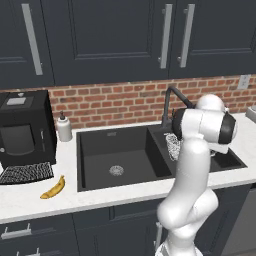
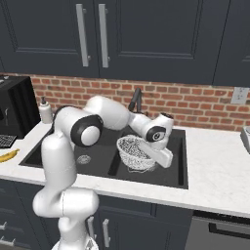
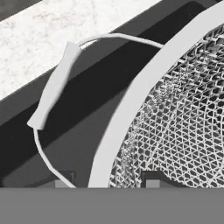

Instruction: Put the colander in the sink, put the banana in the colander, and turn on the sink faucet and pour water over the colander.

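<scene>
Colander (image 2: 135, 152) sat tilted in the narrower basin of the sink (image 2: 97, 158), straddled at its rim by the open pincer (image 3: 107, 183), one fingertip (image 3: 61, 180) outside the rim, the other inside the mesh. Wire handle (image 3: 50, 94) looped just beyond the pincer. Faucet (image 2: 135, 101) stood behind. Banana (image 1: 54, 188) lay well apart on the counter (image 1: 30, 197).
</scene>
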